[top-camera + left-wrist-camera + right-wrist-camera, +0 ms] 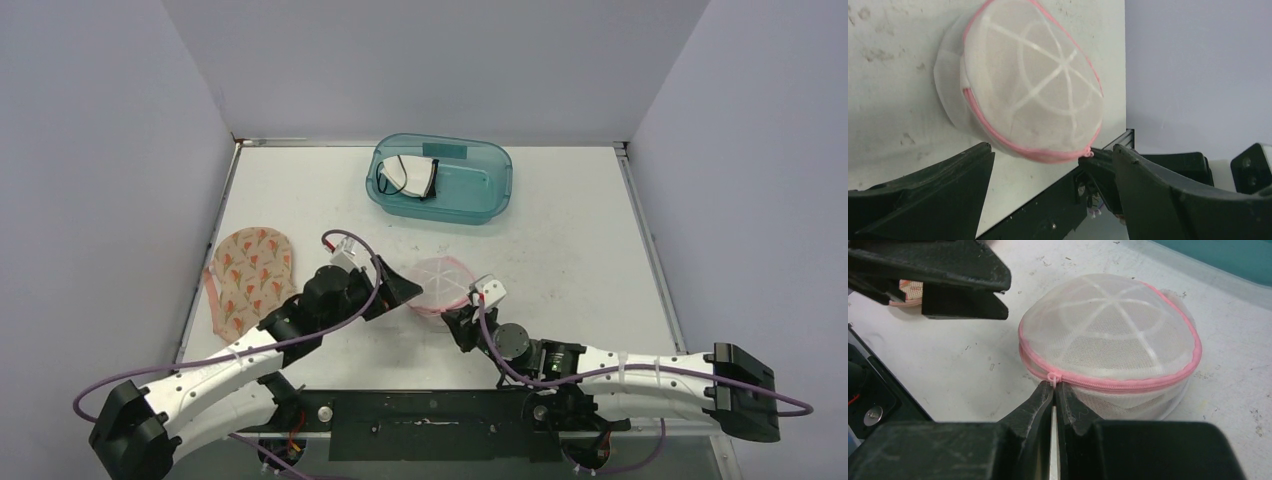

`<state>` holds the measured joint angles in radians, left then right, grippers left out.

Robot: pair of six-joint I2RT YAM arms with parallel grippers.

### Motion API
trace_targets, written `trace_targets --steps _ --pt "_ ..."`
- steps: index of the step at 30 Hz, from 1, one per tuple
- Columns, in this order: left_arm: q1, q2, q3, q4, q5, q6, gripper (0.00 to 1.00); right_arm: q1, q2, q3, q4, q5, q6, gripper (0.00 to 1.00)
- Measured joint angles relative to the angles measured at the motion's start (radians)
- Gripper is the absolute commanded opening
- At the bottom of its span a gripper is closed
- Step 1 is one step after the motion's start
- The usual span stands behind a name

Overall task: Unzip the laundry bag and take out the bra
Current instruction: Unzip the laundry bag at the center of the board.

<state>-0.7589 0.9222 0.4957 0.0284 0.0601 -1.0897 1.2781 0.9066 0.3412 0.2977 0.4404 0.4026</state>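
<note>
Top view: laundry bag (440, 283), a round mesh dome with a pink zip, near the middle of the tabletop (570, 260), flanked by both end effectors. Left end effector (403, 288) just beside its left flank; right end effector (455, 318) touching its near rim, hence nearer to the zip. Farther back, teal bin (497, 190) holding a white padded garment (410, 177); well to the left, floral fabric piece (250, 272). Left wrist view: fingers spread wide and holding nothing, bag straight ahead and apart from both; zip pull (1088, 152) at the rim's far end, against the opposite tips. Right wrist view: fingers pressed together, apparently pinching the zip pull directly ahead at the bag's near edge. No real long axis to the dome, only the zip seam curving away left and right around the rim; probably calls for a pull along that seam. Contents hidden by mesh; bra's whereabouts not determinable. No brand, label or legible writing anywhere.
</note>
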Motion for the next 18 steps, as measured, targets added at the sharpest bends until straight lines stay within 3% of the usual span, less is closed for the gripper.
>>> trace_targets --steps 7,18 --pt "-0.148 -0.042 -0.020 -0.055 -0.113 -0.160 0.85 0.000 0.054 0.001 0.009 -0.011 0.002 0.05" --pt "-0.219 0.090 -0.020 0.056 -0.169 -0.304 0.78 0.002 0.084 0.001 0.054 -0.035 0.028 0.05"
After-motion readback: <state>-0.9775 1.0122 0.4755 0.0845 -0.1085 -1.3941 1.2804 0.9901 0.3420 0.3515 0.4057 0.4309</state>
